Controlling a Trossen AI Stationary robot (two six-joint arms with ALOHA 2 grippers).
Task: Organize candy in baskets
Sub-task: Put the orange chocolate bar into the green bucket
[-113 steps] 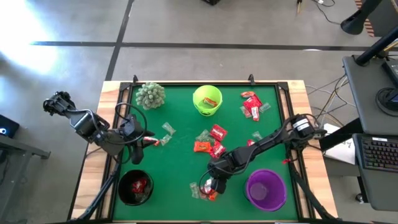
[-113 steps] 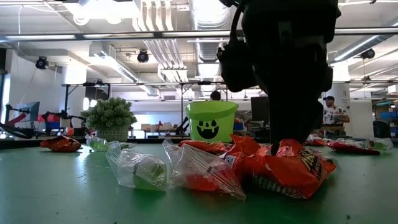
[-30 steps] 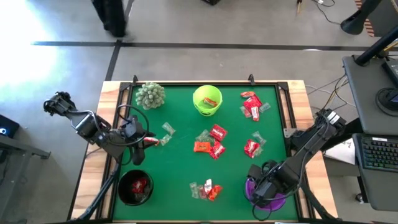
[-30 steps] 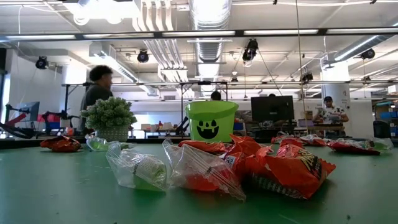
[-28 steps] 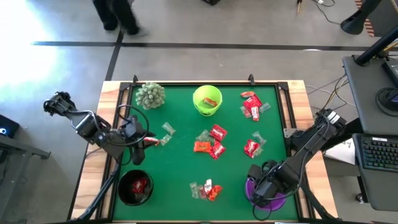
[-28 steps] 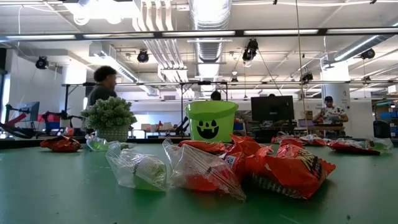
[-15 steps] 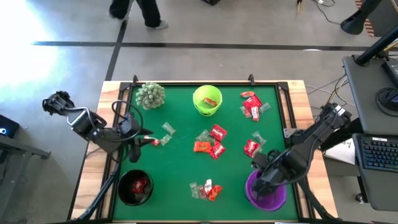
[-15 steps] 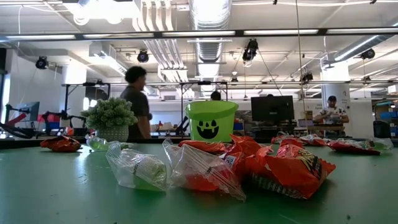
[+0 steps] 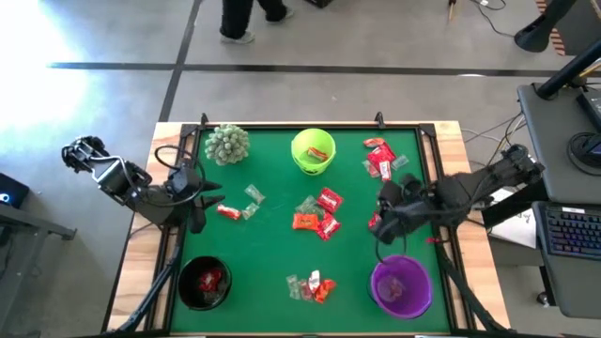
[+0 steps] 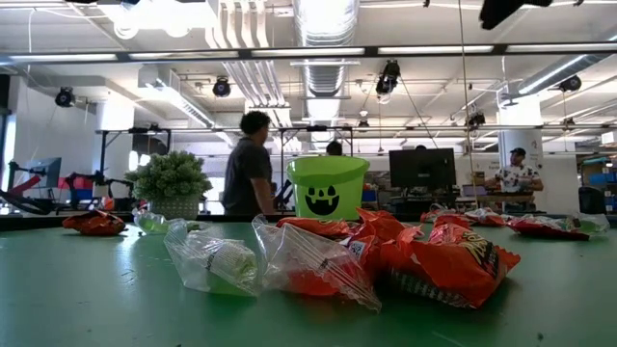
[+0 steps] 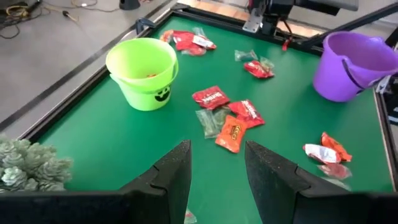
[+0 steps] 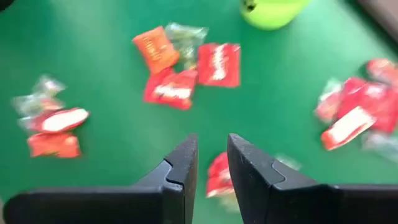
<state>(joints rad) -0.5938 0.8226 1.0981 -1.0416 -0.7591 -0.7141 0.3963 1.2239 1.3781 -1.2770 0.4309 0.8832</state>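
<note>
The right tool [image 9: 379, 223] is hovering, fingers slightly apart and empty, over a red candy [image 12: 219, 175] near the purple basket [image 9: 402, 286] on the surface [image 9: 272, 253]. Light, crinkly, probably slippery: pinching its middle looks best. The left tool [image 9: 208, 202] is waiting, fingers parted.

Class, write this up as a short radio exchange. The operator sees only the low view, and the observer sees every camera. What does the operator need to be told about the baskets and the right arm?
Operator: I see only the lime green basket. Are there others?
Observer: Yes. A purple basket stands at the table's near edge on the right arm's side.
Operator: Any on the left?
Observer: A black basket sits on the left arm's side, with a red candy inside.
Operator: Where is the right gripper?
Observer: The right gripper hangs over a red sweet on the mat, just past the purple basket.
</note>
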